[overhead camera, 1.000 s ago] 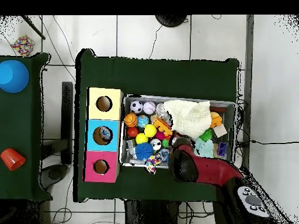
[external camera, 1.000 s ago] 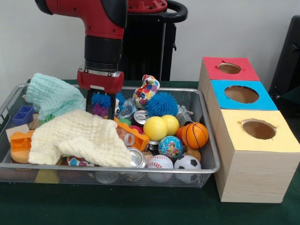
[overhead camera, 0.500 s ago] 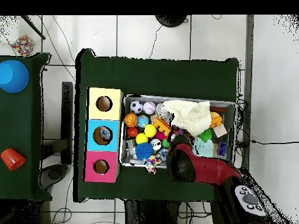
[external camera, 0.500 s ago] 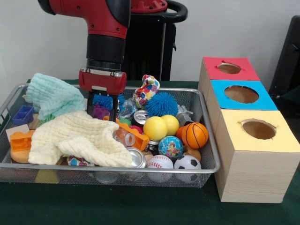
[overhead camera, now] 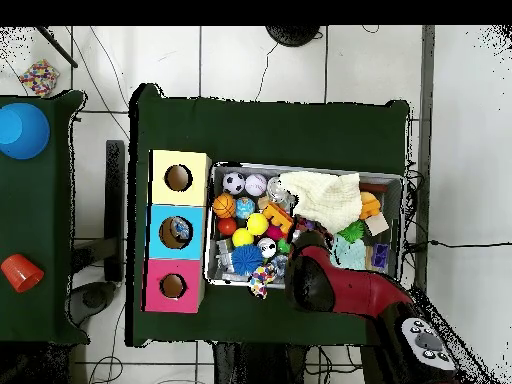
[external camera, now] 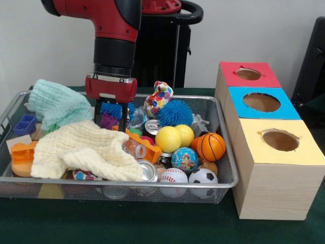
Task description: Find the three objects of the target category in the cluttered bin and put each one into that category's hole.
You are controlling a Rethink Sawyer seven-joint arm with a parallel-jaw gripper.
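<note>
Front view: gripper [external camera: 109, 118] hangs in the bin [external camera: 223, 152], fingers apart, holding nothing (purple spiky toy [external camera: 107, 121] between them), cream cloth [external camera: 84, 149] just below.

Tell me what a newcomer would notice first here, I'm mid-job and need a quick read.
Probably the red and black arm coming down into the far side of the wire bin, its gripper above the cream cloth. Next, the balls in the bin's end nearest the boxes, like the basketball. Beside the bin stand the red box, blue box and yellow box, each holed on top.
</note>
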